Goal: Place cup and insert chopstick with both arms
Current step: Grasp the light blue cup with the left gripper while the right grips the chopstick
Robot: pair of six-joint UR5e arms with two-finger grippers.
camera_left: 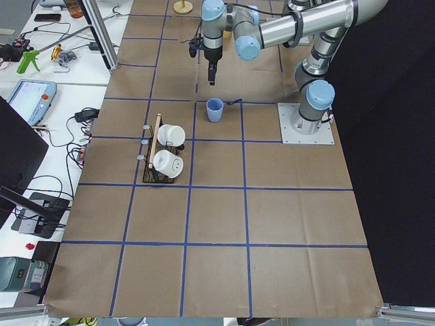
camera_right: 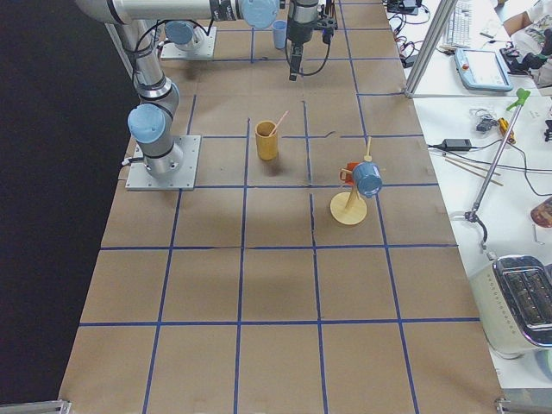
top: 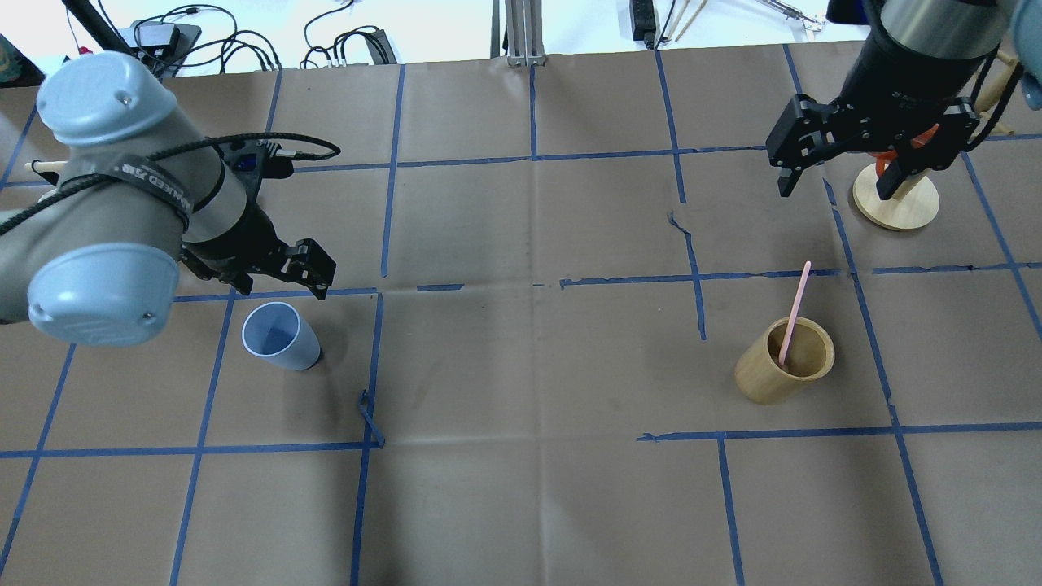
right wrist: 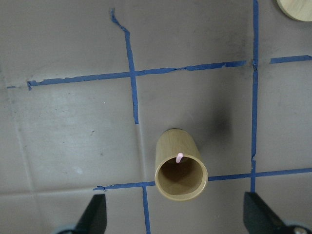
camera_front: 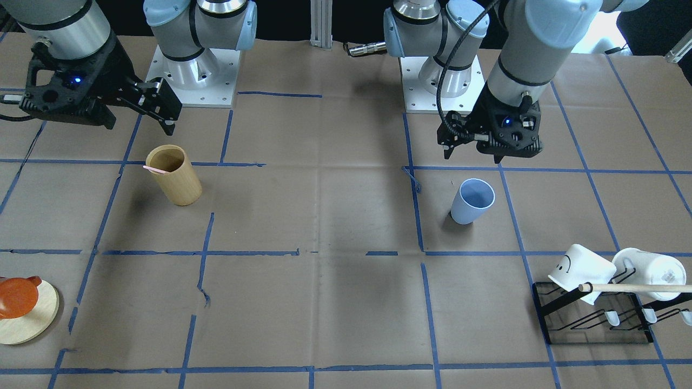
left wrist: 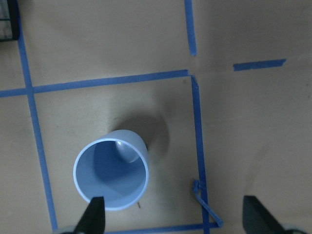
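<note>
Pink chopstick in cup; smiley mug

Wide gap — blue cup, bamboo holder

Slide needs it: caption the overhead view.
Left hand and right hand hover open; blue cup stands upright, pink chopstick leans in the wooden cup.

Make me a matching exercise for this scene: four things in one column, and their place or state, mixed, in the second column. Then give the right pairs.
1 blue cup
2 pink chopstick
3 left gripper
4 white mugs

A on the black rack
B open, holding nothing
C leaning in the bamboo cup
D upright and empty

Pairs: 1-D, 2-C, 3-B, 4-A.
</note>
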